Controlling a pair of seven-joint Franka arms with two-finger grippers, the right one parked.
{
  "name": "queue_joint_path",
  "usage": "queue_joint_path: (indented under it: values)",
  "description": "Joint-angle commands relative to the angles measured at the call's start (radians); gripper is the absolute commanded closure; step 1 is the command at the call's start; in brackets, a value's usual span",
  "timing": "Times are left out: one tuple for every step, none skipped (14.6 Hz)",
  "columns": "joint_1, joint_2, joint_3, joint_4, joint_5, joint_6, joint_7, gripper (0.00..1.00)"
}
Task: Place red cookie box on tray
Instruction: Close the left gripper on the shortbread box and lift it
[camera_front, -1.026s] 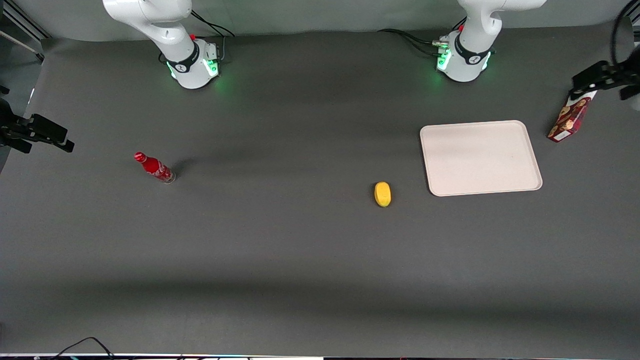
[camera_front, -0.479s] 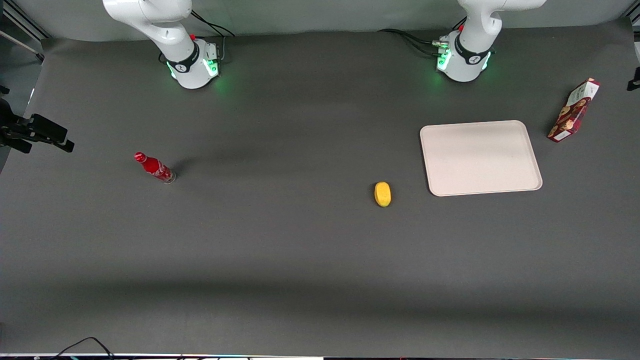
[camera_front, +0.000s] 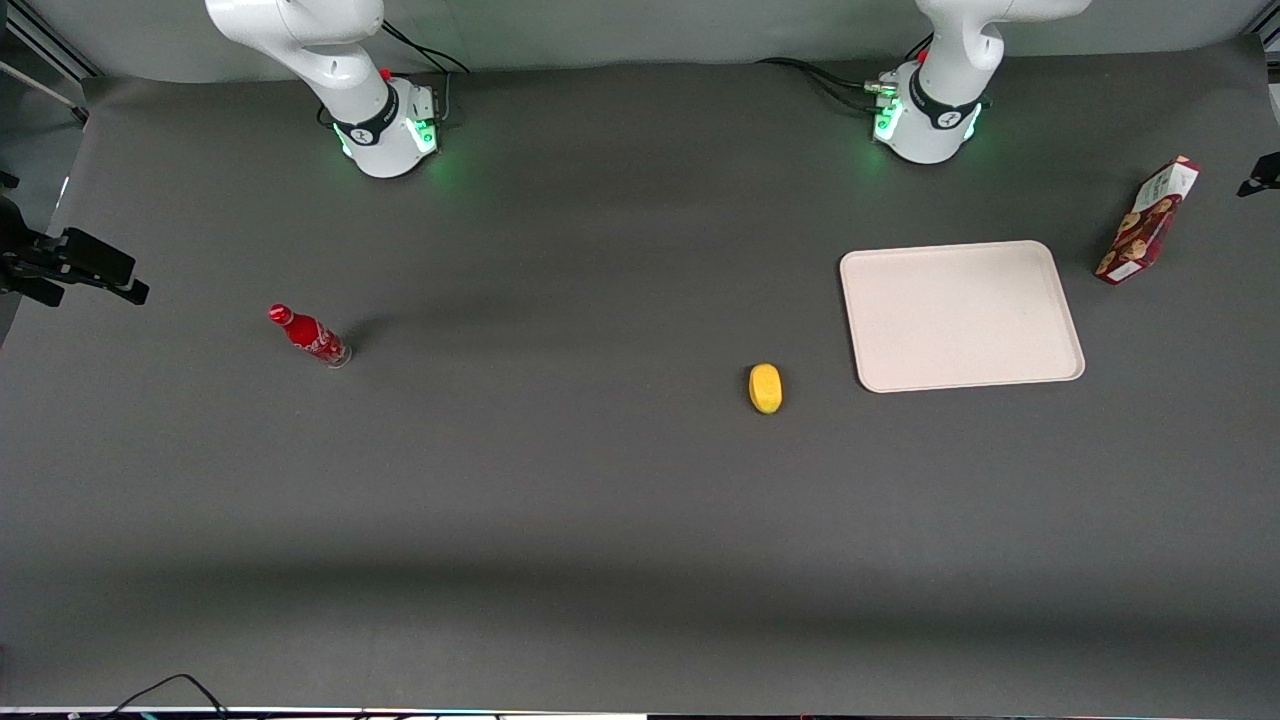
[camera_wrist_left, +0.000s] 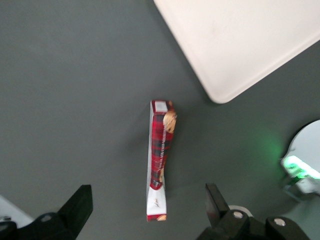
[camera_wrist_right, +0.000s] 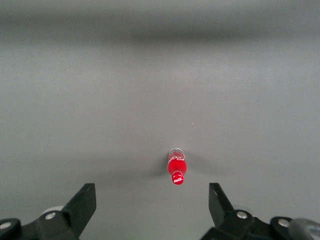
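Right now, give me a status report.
Gripper open, above red cookie box. Box on table beside tray, not on it. Nothing between them.

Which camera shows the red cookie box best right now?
The left wrist view: the red cookie box sits between the open gripper fingers. The front view shows it small, beside the tray; the right wrist view misses it.

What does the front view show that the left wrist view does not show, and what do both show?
Only the front view shows the red bottle and the yellow object, the bottle nearer the parked arm's end, the yellow object nearer the tray. Only the left wrist view shows the gripper with open fingers, above the red cookie box, not touching it. Both show the red cookie box on the table beside the tray, not on it.
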Motion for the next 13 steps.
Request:
queue_joint_path:
  values:
    - [-0.011,-0.025,0.137,-0.233,0.015,0.284,0.15,0.0]
    - [-0.011,-0.02,0.163,-0.28,0.015,0.35,0.165,0.0]
    - [-0.011,-0.02,0.18,-0.32,0.015,0.396,0.167,0.0]
    - [-0.011,-0.019,0.189,-0.36,0.015,0.445,0.181,0.0]
    - [-0.009,-0.013,0.198,-0.399,0.015,0.511,0.21,0.0]
    - [-0.009,0.012,0.21,-0.42,0.015,0.559,0.225,0.0]
    - [-0.009,0.045,0.212,-0.428,0.015,0.594,0.245,0.0]
    - [-0.008,0.072,0.214,-0.431,0.007,0.643,0.285,0.0]
    - [0.0,0.099,0.223,-0.442,-0.008,0.692,0.319,0.0]
    - [0.002,0.116,0.235,-0.462,-0.026,0.729,0.326,0.0]
    - [0.002,0.128,0.235,-0.48,-0.036,0.757,0.327,0.0]
    - [0.002,0.141,0.235,-0.492,-0.037,0.769,0.327,0.0]
    - [0.002,0.153,0.235,-0.508,-0.04,0.785,0.327,0.0]
